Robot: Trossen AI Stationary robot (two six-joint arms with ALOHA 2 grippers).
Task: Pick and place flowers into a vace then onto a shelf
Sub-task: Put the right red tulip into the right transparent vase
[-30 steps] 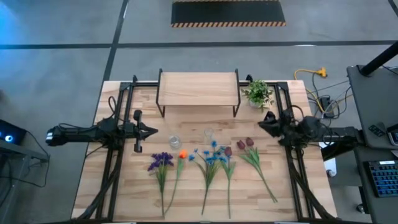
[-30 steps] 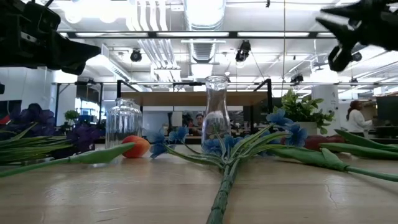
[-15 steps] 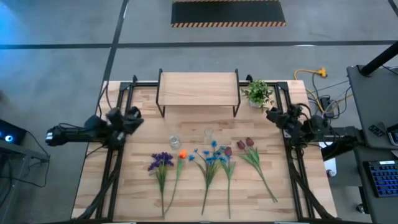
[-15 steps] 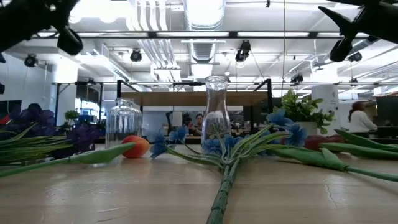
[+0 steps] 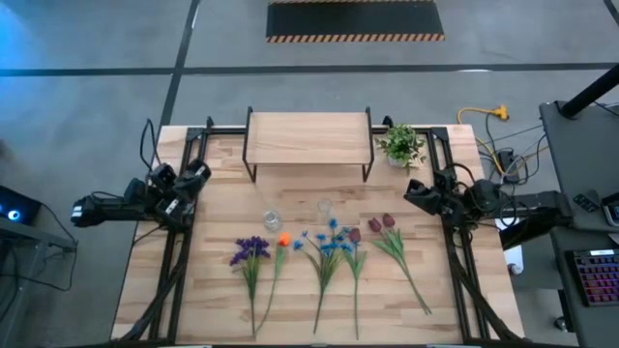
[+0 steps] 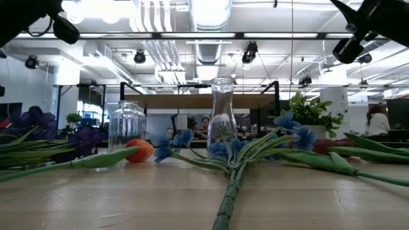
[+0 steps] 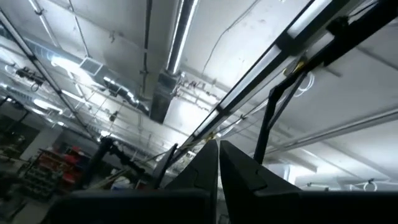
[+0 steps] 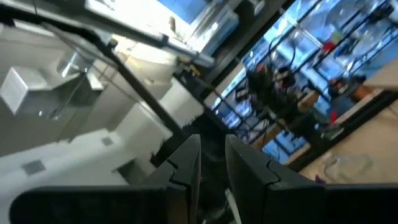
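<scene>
1. Since the earlier frames your left gripper [image 5: 196, 175] has pulled back toward the left edge of the table [image 5: 290, 309] and tipped upward; your right gripper [image 5: 418, 194] has shifted slightly back toward centre right. Nothing on the table has moved.
2. Left gripper: in the left wrist view its fingers [image 7: 208, 165] are fully shut, holding nothing, aimed at the ceiling.
3. Right gripper: in the right wrist view its fingers [image 8: 186, 165] are slightly apart with a narrow gap, holding nothing. It sits at centre right of the high view, near the table's right edge.
4. Flowers, five stems, all flat in a row across the lower middle of the high view, blooms up-frame, stems down-frame:
   - one purple cluster [image 5: 250, 249], leftmost
   - one orange bud [image 5: 284, 239], just right of it
   - one spray of blue blooms [image 5: 330, 240], centre
   - two dark red tulip stems: single tulip [image 5: 355, 235], then the pair of heads [image 5: 382, 223], rightmost
5. Two clear glass vessels standing just above the row: squat ribbed jar [image 6: 126, 125] and taller narrow-necked vase [image 6: 222, 121]. Both empty.
6. One shelf [image 5: 309, 137] at upper centre, top bare.
7. One potted plant [image 5: 400, 144] just right of the shelf.
</scene>
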